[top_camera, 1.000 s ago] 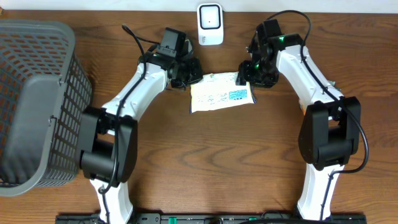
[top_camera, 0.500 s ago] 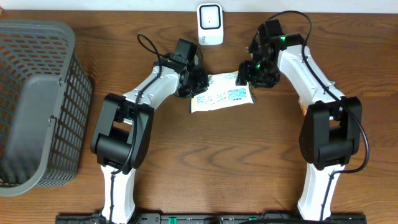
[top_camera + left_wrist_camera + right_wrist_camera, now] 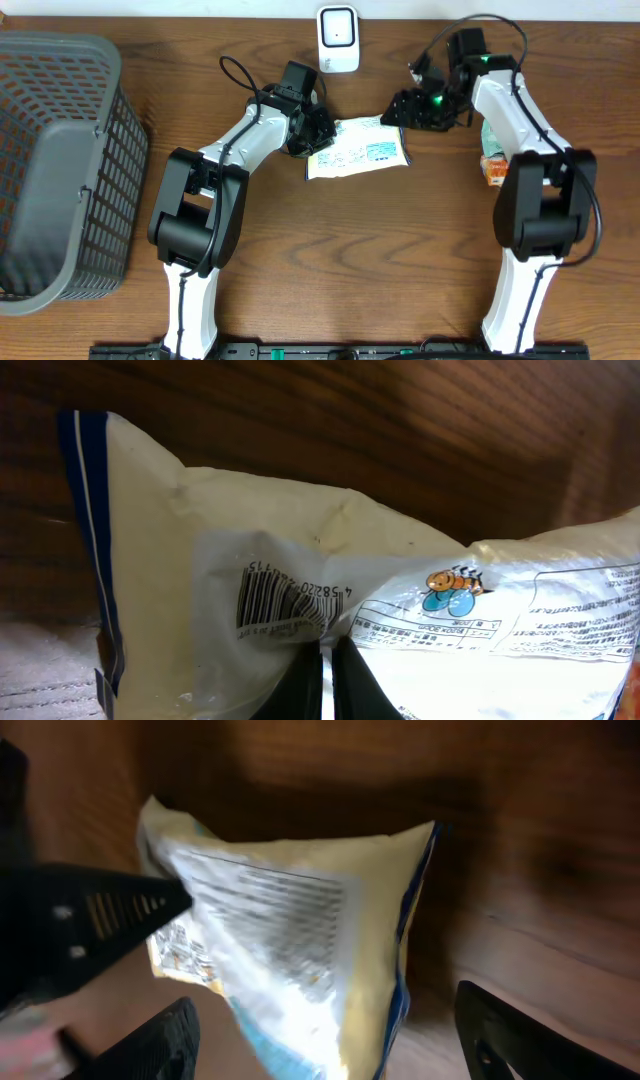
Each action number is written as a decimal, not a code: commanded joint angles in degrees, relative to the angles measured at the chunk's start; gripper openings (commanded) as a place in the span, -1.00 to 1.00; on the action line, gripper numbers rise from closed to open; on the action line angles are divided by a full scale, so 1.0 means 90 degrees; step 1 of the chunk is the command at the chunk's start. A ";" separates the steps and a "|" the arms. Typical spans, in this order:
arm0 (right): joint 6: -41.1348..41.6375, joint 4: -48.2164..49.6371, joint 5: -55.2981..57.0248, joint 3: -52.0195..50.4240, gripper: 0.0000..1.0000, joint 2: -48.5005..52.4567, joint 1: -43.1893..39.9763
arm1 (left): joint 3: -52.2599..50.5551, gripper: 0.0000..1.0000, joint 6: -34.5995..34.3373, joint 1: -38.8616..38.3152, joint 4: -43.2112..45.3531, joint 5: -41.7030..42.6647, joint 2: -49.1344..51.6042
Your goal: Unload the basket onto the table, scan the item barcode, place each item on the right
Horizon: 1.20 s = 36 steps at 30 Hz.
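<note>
Packet [image 3: 357,152] | on wood table [image 3: 350,260] | basket [image 3: 60,150] left | scanner [image 3: 338,38] far edge

Packet [image 3: 290,930] print blurred, basket [image 3: 115,180] cut off left, carton [image 3: 492,168] half hidden

Shop checkout bench: barcode scanner [image 3: 338,38], basket [image 3: 100,150].

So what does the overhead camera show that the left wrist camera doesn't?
Only the overhead view shows the grey basket at the left, the white scanner at the table's far edge, and the right end effector, open beside the packet. Only the left wrist view shows the barcode and a small cartoon bee printed on the packet. Both show the white packet against the wooden table, pressed down by the shut left end effector.
</note>
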 commanded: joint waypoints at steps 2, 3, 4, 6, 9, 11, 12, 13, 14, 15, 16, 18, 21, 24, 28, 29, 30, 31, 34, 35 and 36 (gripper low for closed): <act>-0.0763 -0.0002 -0.1569 -0.0005 0.52 0.0840 -0.0138 | -0.0202 -0.85 -0.0061 0.0022 -0.0165 -0.0420 0.0546; -0.0801 0.0034 -0.1753 -0.0005 0.52 0.0964 -0.0136 | -0.0202 -0.85 -0.0061 0.0022 -0.0165 -0.0420 0.0546; -0.0806 0.0131 -0.1972 -0.0005 0.51 0.1117 -0.0129 | -0.0202 -0.85 -0.0061 0.0022 -0.0165 -0.0420 0.0546; -0.0814 0.0330 -0.2373 -0.0005 0.50 0.1341 -0.0078 | -0.0202 -0.85 -0.0061 0.0022 -0.0165 -0.0423 0.0546; -0.0787 0.0595 -0.2667 -0.0005 0.45 0.1588 0.0056 | -0.0202 -0.85 -0.0061 0.0022 -0.0163 -0.0425 0.0546; -0.0673 0.0699 -0.2676 -0.0005 0.38 0.1707 0.0170 | -0.0202 -0.85 -0.0058 0.0022 -0.0165 -0.0432 0.0546; -0.0668 0.0709 -0.2669 -0.0005 0.35 0.1746 0.0219 | -0.0202 -0.85 -0.0061 0.0019 -0.0168 -0.0471 0.0546; -0.0668 0.0716 -0.2650 -0.0005 0.28 0.1766 0.0253 | -0.0202 -0.85 -0.0061 0.0022 -0.0165 -0.0471 0.0546; -0.0668 0.0719 -0.2642 -0.0005 0.17 0.1766 0.0272 | -0.0202 -0.85 -0.0061 0.0022 -0.0165 -0.0471 0.0546; -0.0668 0.0729 -0.2618 -0.0005 0.05 0.1766 0.0284 | -0.0202 -0.85 -0.0061 0.0019 -0.0165 -0.0471 0.0546; -0.0656 0.0750 -0.2606 -0.0005 -0.06 0.1766 0.0289 | -0.0202 -0.85 -0.0061 0.0019 -0.0165 -0.0471 0.0546; -0.0505 0.0797 -0.2606 -0.0002 -0.35 0.1763 0.0284 | -0.0202 -0.85 -0.0061 0.0019 -0.0170 -0.0478 0.0546; -0.0427 0.0821 -0.2601 -0.0002 -0.67 0.1763 0.0233 | -0.0202 -0.86 -0.0061 0.0015 -0.0165 -0.0520 0.0544; -0.0427 0.0816 -0.2606 -0.0002 -0.85 0.1715 0.0131 | -0.0199 -0.85 -0.0056 0.0022 -0.0194 -0.0520 0.0483; -0.0432 0.0743 -0.2603 -0.0002 -0.97 0.1515 -0.0005 | -0.0199 -0.85 0.0233 0.0100 -0.0321 -0.0600 0.0136; -0.0457 0.0690 -0.2606 -0.0002 -0.97 0.1411 -0.0034 | -0.0199 -0.85 0.0284 0.0141 -0.0406 -0.0721 -0.0022; -0.0498 0.0627 -0.2606 -0.0002 -0.98 0.1302 -0.0056 | -0.0199 -0.85 0.0352 0.0189 -0.0525 -0.0862 -0.0209; -0.0561 0.0563 -0.2606 -0.0002 -0.98 0.1195 -0.0075 | -0.0199 -0.85 0.0401 0.0226 -0.0612 -0.0964 -0.0338; -0.0806 0.0323 -0.2608 -0.0002 -0.98 0.0784 -0.0114 | -0.0199 -0.83 0.0588 0.0415 -0.1030 -0.1333 -0.0954; -0.0911 0.0236 -0.2613 -0.0002 -0.98 0.0624 -0.0126 | -0.0199 -0.83 0.0668 0.0478 -0.1122 -0.1389 -0.1124; -0.1035 0.0160 -0.2640 -0.0002 -0.98 0.0483 -0.0129 | -0.0199 -0.83 0.0690 0.0559 -0.1226 -0.1477 -0.1314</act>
